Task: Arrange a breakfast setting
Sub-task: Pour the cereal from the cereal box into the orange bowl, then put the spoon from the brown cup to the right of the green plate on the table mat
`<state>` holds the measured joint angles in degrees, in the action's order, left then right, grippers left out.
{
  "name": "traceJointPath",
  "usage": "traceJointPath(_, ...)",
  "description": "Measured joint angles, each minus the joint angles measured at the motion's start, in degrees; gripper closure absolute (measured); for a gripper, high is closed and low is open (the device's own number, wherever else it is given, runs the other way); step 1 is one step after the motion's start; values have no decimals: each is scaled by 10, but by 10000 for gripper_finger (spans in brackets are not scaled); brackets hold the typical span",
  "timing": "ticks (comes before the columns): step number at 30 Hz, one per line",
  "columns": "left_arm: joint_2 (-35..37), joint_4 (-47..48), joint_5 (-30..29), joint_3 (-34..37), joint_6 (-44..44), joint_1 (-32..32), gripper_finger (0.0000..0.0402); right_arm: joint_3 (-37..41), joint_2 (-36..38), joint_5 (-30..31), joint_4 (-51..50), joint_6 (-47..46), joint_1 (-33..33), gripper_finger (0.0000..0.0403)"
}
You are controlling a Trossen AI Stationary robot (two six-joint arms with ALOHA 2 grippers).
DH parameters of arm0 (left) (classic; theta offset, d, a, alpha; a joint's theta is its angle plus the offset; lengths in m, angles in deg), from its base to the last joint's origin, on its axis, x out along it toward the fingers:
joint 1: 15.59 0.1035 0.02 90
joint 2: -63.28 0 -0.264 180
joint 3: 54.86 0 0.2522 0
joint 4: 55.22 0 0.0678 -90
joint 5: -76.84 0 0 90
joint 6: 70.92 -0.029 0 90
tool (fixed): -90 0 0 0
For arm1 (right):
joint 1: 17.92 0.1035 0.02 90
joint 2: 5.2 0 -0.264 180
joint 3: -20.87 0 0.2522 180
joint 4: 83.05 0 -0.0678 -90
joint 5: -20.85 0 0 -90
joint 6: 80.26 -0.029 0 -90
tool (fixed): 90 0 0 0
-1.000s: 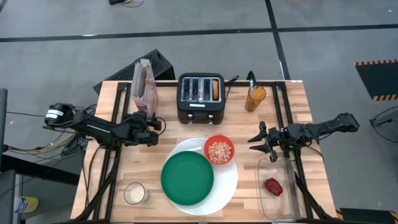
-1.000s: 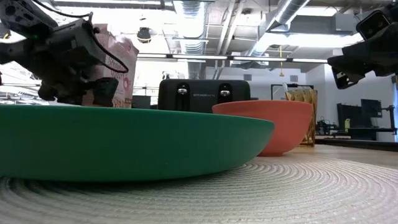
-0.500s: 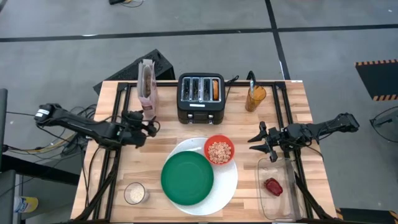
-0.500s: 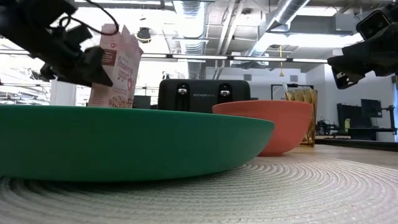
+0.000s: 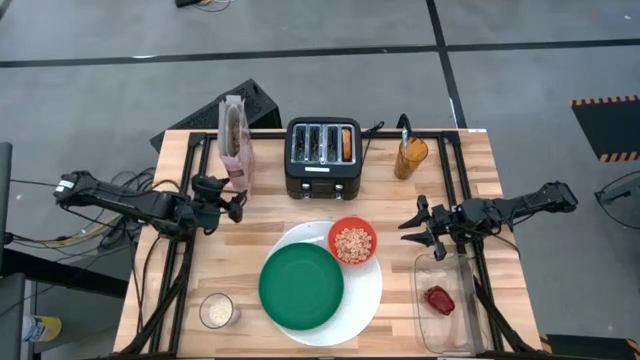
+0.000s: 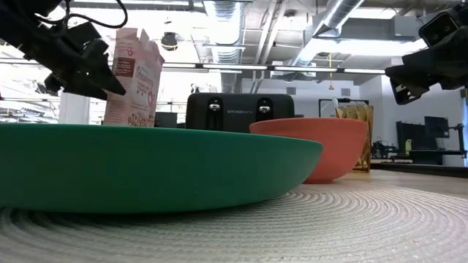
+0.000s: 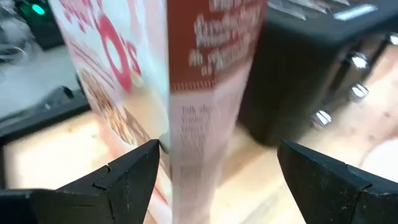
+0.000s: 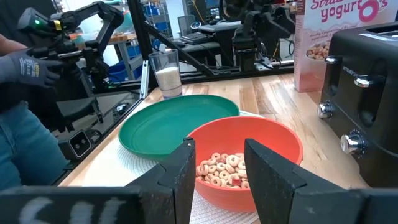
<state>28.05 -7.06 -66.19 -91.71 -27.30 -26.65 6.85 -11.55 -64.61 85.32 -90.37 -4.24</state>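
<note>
1. I see the white plate point(image 5: 368, 290) at the table's front centre, carrying the green plate point(image 5: 300, 285) on its left part and the red bowl point(image 5: 352, 241) of cereal rings on its back right edge.
2. The black toaster point(image 5: 323, 156) stands behind them, a bagel point(image 5: 346, 144) in its rightmost slot.
3. The cereal box point(image 5: 235, 140) stands upright to the toaster's left.
4. My left gripper point(image 5: 232, 203) hovers just in front of that box, jaws spread wide and holding nothing; its wrist view has the box's edge between the fingers point(image 7: 127, 177).
5. My right gripper point(image 5: 428, 236) waits by the clear tub point(image 5: 447, 345), parted and empty.
6. A small red food item point(image 5: 439, 299) lies in the tub.
</note>
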Motion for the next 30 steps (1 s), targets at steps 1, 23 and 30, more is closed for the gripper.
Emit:
traceJointPath(1,4,4,10,0,0,0,90,0,0,0,0,0,0,246)
traceJointPath(23,173,38,270,-70,-244,0,90,0,0,0,0,0,0,246)
traceJointPath(30,248,21,331,-67,-276,0,90,0,0,0,0,0,0,246)
